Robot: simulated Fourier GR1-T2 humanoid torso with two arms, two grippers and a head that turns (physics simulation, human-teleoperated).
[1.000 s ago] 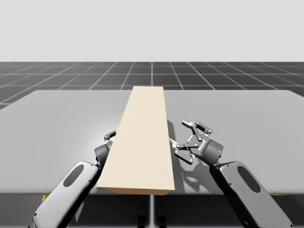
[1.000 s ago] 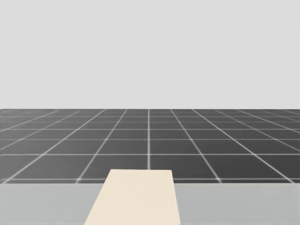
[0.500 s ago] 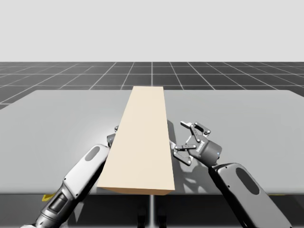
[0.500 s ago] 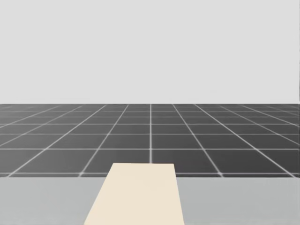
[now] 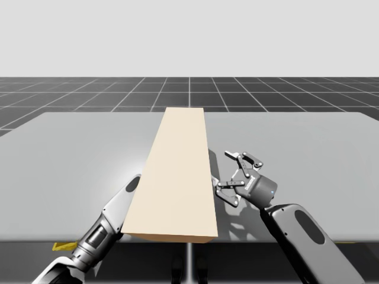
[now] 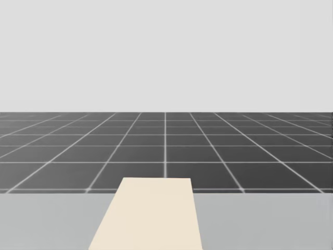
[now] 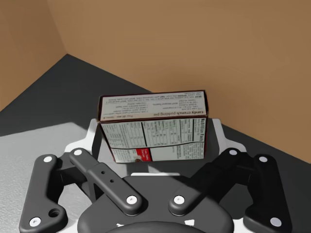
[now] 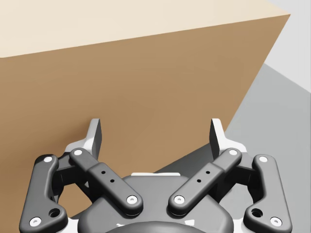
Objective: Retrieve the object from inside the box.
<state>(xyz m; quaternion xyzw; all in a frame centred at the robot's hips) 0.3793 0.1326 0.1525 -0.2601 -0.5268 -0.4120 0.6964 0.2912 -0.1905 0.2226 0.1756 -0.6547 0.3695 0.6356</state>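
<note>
Inside the long tan box (image 5: 177, 171), toward the near edge of the table (image 5: 65, 148), the left gripper (image 7: 156, 138) has its fingers spread either side of the small dark carton (image 7: 154, 124). That carton is the thing you're after. It stands upright on the box's dark floor (image 7: 53, 92), just short of an inner wall (image 7: 194, 43).

Close squarely on the carton's two narrow sides and get a firm pinch before you draw back. The fit looks snug, so a skewed squeeze could tip it against that wall. Bring the left arm (image 5: 112, 213) straight back along its own line — the box's left side is what you could snag on.

Across the box, just beside its right side, the right gripper (image 5: 226, 171) hangs spread and holds nothing, facing the outer wall (image 8: 146, 87). Hold it off that wall so the box doesn't shift.
</note>
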